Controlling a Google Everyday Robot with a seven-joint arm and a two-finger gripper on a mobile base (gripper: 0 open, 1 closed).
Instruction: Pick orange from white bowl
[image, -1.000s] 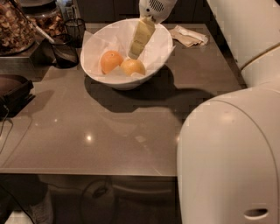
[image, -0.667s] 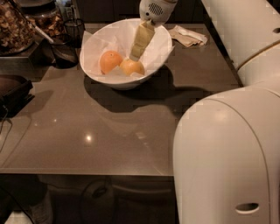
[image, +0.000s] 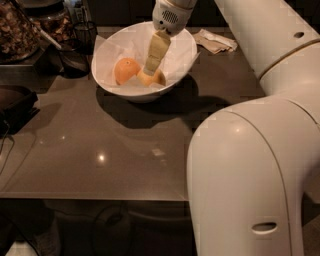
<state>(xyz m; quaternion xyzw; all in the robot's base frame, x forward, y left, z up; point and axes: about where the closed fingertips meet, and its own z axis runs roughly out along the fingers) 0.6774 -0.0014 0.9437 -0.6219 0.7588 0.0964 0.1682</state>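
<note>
The white bowl (image: 176, 64) stands at the back of the grey table, lined with crinkled white paper. Two fruits lie in it. The pale yellowish orange (image: 157, 79) is on the right, partly hidden. A deeper, redder-orange fruit (image: 125, 70) lies on the left. My gripper (image: 151, 66) reaches down into the bowl from above and sits right on top of the pale orange, covering its upper part. The orange still rests on the bowl's bottom.
A crumpled napkin (image: 216, 41) lies behind the bowl on the right. A glass jar of brown flakes (image: 73, 59), a black cup (image: 85, 33) and another jar (image: 17, 30) stand to the left. My white arm (image: 250, 170) fills the right front.
My gripper has moved down and slightly left into the bowl, onto the pale orange. The bowl and both fruits have not moved.
</note>
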